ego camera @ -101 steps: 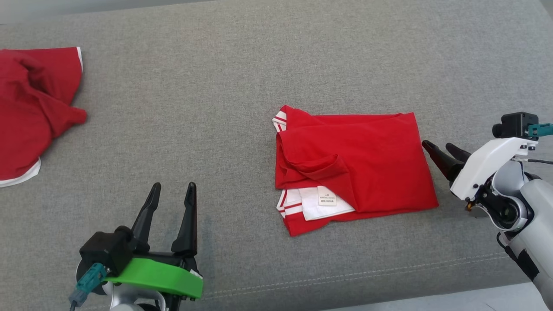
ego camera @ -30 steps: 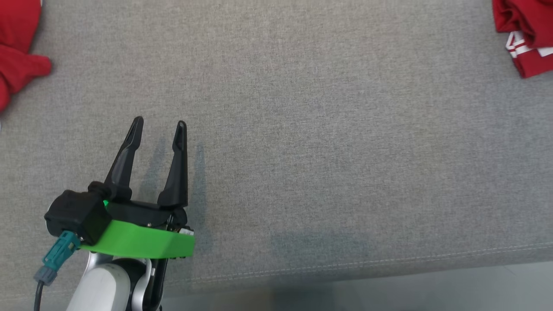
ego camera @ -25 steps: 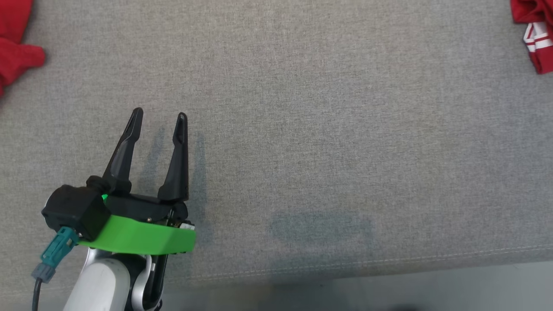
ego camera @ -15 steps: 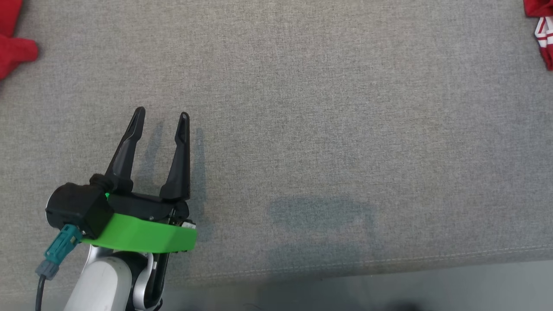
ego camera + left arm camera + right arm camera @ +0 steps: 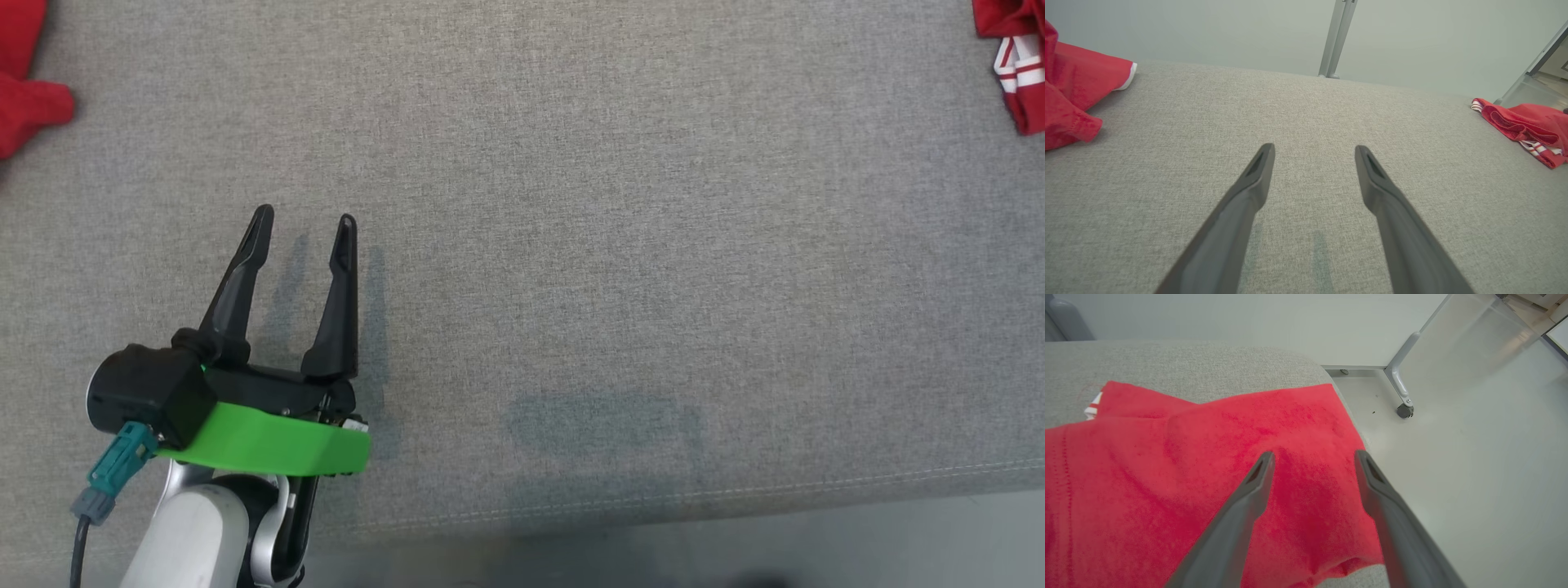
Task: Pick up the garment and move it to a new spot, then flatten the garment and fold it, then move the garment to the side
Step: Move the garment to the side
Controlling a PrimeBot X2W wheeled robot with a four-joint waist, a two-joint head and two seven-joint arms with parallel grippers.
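Garment (image 5: 1167, 477) lies beneath right tool (image 5: 1313, 454) (jaws apart).

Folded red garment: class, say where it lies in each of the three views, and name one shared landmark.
Head view: folded red garment, top right corner, cut by the edge.
Left wrist view: far right.
Right wrist view: left and centre.
Shared landmark: its white-striped trim.

Grey woven cushion (image 5: 571, 204), broad, with a stitched seam (image 5: 735, 493) along the lower edge of the head frame. At the far upper right, lying on it, a folded red garment (image 5: 1020, 69) with white stripes. At the upper left edge, a crumpled red cloth (image 5: 28, 110).
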